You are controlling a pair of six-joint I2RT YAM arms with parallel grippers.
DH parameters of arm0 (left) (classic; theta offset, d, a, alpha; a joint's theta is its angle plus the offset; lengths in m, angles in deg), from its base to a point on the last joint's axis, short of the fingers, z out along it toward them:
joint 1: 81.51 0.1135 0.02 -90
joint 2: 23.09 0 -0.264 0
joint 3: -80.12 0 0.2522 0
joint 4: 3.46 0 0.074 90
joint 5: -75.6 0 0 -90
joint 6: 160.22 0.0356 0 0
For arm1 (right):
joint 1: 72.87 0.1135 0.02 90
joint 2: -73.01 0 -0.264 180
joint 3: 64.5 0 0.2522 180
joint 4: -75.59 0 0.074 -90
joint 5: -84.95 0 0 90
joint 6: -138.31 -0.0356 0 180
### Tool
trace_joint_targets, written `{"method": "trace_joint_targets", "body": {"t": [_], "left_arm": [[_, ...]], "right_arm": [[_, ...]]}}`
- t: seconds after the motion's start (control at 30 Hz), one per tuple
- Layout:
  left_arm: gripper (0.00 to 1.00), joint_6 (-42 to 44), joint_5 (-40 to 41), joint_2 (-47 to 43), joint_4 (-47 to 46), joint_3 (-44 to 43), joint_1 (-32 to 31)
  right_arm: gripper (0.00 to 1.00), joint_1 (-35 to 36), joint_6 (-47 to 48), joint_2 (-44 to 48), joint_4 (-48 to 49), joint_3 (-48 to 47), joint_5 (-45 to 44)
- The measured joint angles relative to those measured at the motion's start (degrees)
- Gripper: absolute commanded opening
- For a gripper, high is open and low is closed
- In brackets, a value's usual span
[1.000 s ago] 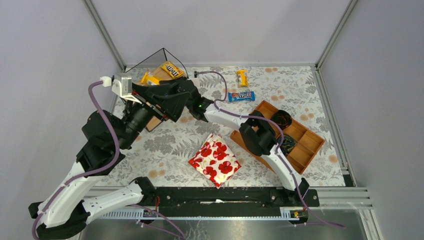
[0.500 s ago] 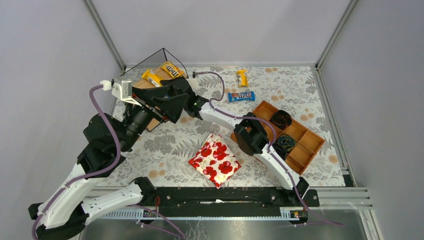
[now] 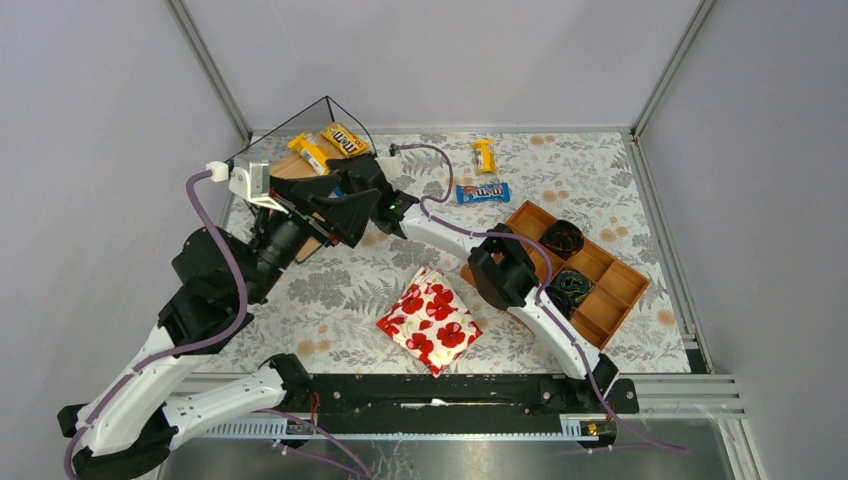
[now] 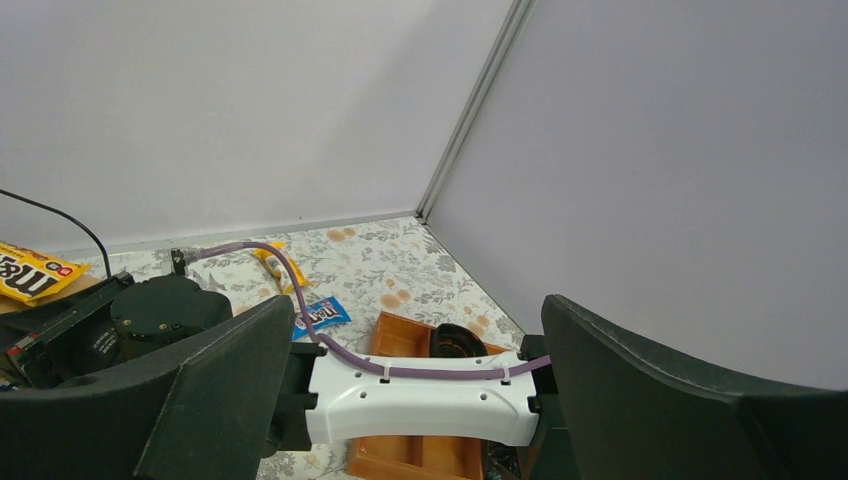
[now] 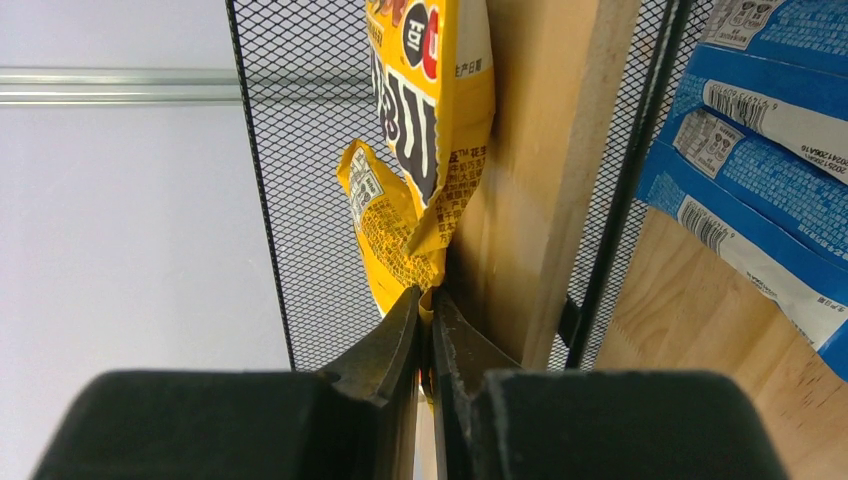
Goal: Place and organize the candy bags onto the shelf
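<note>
The shelf [image 3: 283, 166], black wire with wooden planks, stands at the back left. In the right wrist view my right gripper [image 5: 425, 303] is shut on the corner of a yellow candy bag [image 5: 393, 222] against the shelf's plank [image 5: 540, 150] and mesh. A second yellow bag [image 5: 425, 70] lies just beyond it, and blue bags [image 5: 760, 90] rest on the board at right. From above, both yellow bags [image 3: 308, 152] [image 3: 343, 138] show on the shelf. My left gripper [image 3: 350, 198] hangs open above the right wrist and hides the right fingers. A blue bag [image 3: 482, 192] and a yellow bag [image 3: 485, 155] lie on the table.
A white pouch with red poppies [image 3: 428, 320] lies at the table's middle front. A reddish-brown compartment tray [image 3: 605, 300] holding dark coiled items sits at the right. In the left wrist view the right arm's white link [image 4: 420, 395] crosses between my open left fingers.
The right arm has pushed a little toward the shelf, and the held yellow bag has shifted up and right on it. The left gripper stayed open, drifting slightly.
</note>
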State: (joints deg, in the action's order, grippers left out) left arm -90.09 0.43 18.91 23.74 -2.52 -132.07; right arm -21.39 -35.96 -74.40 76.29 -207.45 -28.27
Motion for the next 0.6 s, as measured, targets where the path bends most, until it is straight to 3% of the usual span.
{"method": "trace_joint_targets", "body": {"t": [0.47, 0.6], "left_arm": [[0.99, 0.0, 0.0, 0.1, 0.0, 0.0, 0.0], [0.99, 0.0, 0.0, 0.1, -0.1, 0.1, 0.0]], "right_arm": [[0.16, -0.7, 0.1, 0.0, 0.0, 0.1, -1.2], [0.29, -1.2, 0.2, 0.0, 0.1, 0.0, -1.2]]}}
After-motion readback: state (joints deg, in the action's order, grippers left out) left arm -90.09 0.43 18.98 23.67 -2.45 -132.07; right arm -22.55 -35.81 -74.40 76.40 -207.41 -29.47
